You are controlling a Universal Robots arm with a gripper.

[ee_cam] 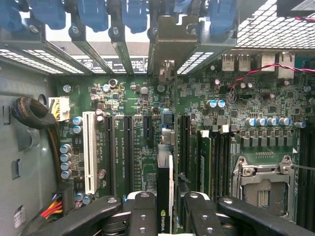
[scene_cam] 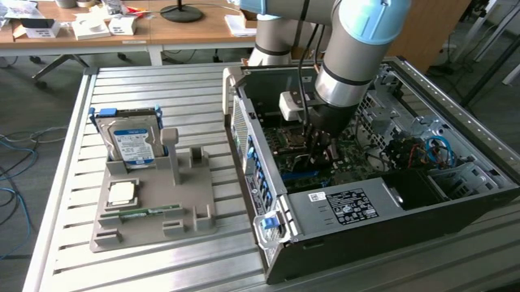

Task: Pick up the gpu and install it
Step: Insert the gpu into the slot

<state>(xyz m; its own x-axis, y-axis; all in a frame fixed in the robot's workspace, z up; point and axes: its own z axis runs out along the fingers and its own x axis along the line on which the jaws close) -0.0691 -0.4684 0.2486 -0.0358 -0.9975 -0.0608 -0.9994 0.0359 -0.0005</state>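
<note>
gripping the gpu (ee_cam: 165,196) edge-on between two black fingers (ee_cam: 142,216), clenched on the card from both sides, with the gripper (ee_cam: 165,221) cut off by the frame edge in the wrist view so only the finger ends and knuckle links show; card seen as a thin dark strip with a pale edge and a logo at its near end, upper end running toward a silver bracket (ee_cam: 170,46) at the rear slot openings, lined up over the motherboard (ee_cam: 138,123) between the black expansion slots (ee_cam: 127,147), though whether seated in a slot or just above it cannot be told; standing beside these, a white slot (ee_cam: 89,150) and a row of capacitors; off to one side, the metal cpu socket (ee_cam: 261,184), partly cropped

reaching down into the open computer case (scene_cam: 357,201) in the exterior view, the arm (scene_cam: 345,67) with the gripper's dark fingers showing below its wrist; lying well apart on the slatted table (scene_cam: 162,267), toward the exterior view's left, a grey parts holder (scene_cam: 154,207) with a hard drive (scene_cam: 130,140) upright in it and a green memory stick (scene_cam: 150,212) on its long edge
</note>
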